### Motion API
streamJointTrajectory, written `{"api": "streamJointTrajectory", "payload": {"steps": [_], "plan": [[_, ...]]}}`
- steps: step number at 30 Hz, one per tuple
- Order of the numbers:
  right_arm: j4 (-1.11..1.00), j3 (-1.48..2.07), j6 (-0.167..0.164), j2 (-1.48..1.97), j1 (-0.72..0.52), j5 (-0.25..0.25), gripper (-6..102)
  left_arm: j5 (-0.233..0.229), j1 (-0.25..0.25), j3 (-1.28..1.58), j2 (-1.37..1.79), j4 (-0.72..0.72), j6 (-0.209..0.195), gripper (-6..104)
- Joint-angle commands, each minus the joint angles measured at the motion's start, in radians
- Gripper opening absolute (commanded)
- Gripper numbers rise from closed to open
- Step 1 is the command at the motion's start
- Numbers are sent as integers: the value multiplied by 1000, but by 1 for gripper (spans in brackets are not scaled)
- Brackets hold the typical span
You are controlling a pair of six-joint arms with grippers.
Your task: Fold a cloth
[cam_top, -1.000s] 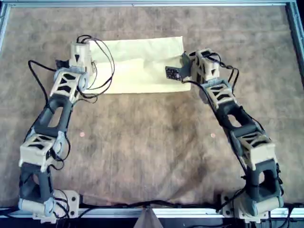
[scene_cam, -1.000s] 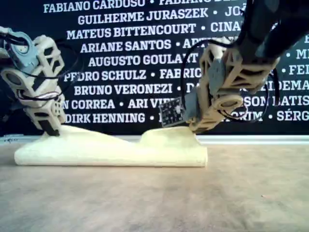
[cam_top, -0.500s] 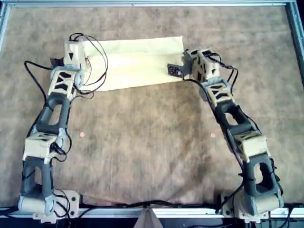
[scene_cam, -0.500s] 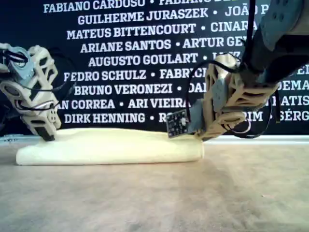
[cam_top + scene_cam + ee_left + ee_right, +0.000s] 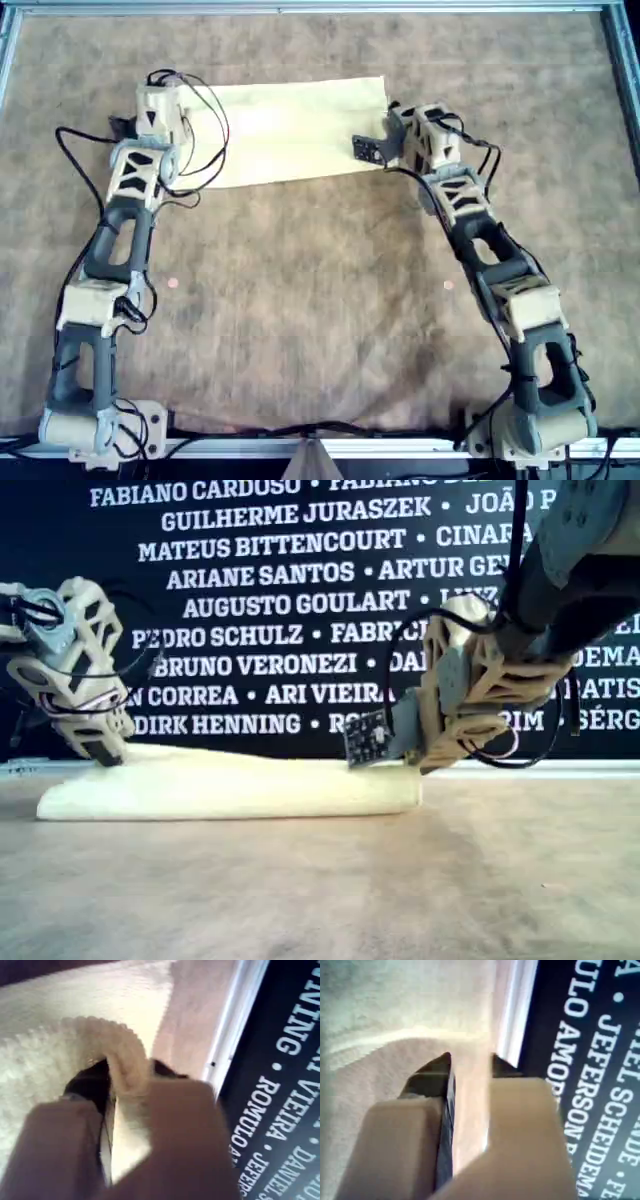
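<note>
- Step in hand, by judgement: close of one fold, cloth (image 5: 290,130) lying doubled as a long band, both grippers at its short ends.
- Left gripper (image 5: 117,1087) clenched on a pinch of cloth, a rounded, fuzzy fold of it caught between the jaws in the left wrist view; in the overhead view, left gripper (image 5: 160,105) sitting over that end of the band.
- Right gripper (image 5: 470,1067) with a narrow gap between dark fingertips (image 5: 437,1072); only brown surface visible in the gap, cloth lying just ahead of and beside the tips; apparently released, nothing gripped.
- In the exterior view, right gripper (image 5: 425,760) low at the cloth's end, touching or just beside it; cannot tell which.
- Cloth: thin pale-yellow fabric, plain, soft and slightly nubby up close, rectangular in outline, folded edge plump and rounded in the exterior view rather than creased flat.
- Mat (image 5: 320,300) beneath: mottled brown, felt-like, matte; probably grippy enough to hold the cloth against sliding.
- Next move, by judgement: letting go of the left pinch, lifting both grippers clear without dragging the layers, then regrasping for a second fold across the band's length.
- Risk: limp fabric clinging to the left jaws and pulling the top layer askew.
</note>
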Motion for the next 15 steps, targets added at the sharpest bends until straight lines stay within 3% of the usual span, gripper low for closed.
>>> {"api": "streamJointTrajectory", "payload": {"steps": [1, 5, 10, 15], "plan": [[-60, -98, -6, 71, -21, 2, 54, 2, 6, -60, 21, -18, 2, 61], [-60, -100, -5, 80, -49, 3, 61, 0, -6, -64, 21, -18, 0, 81], [-40, -94, -5, 120, -81, 5, 62, 2, -9, -57, 40, -2, 2, 99], [-34, -72, -5, 179, -89, 5, 62, -14, -28, -54, 43, 5, 2, 100]]}}
